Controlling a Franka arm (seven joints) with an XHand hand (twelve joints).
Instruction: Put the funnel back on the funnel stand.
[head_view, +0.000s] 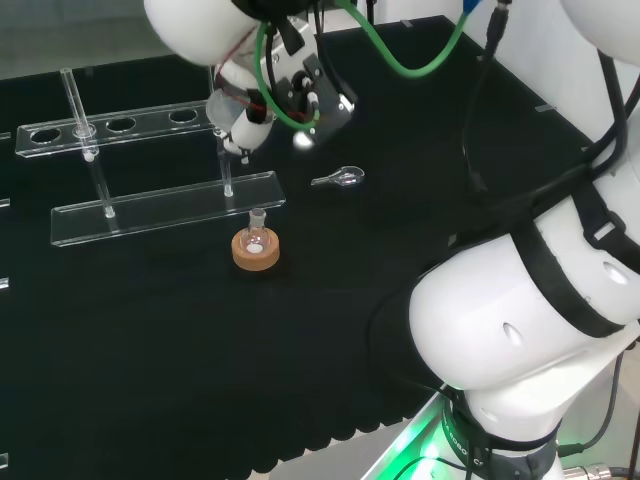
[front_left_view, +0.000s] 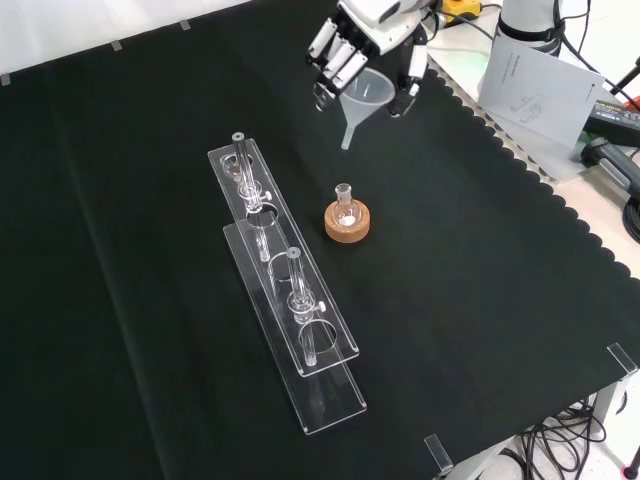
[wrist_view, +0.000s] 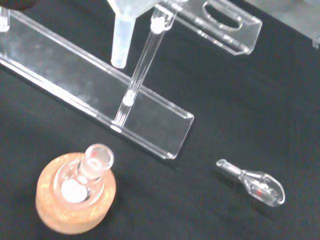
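Observation:
A clear plastic funnel (front_left_view: 366, 93) hangs in the air with the hand (front_left_view: 345, 50) shut on its cone, stem pointing down. In the front view it is beyond the small round flask (front_left_view: 347, 206) on a cork ring (front_left_view: 347, 225) and right of the far end of the clear acrylic funnel stand (front_left_view: 330, 395). The head view has the hand (head_view: 250, 122) and funnel (head_view: 223, 108) just right of the stand's holed top rail (head_view: 150, 122), above its base plate (head_view: 170, 207). Seen from the wrist, the funnel's stem (wrist_view: 121, 37) hangs over the stand's base (wrist_view: 95, 90).
A small pear-shaped glass flask (head_view: 341, 178) lies on its side on the cloth right of the stand in the head view, also seen in the wrist view as the pear-shaped flask. Thin glass rods (front_left_view: 300, 300) stand on the stand. Papers (front_left_view: 535, 80) lie past the cloth's scalloped edge.

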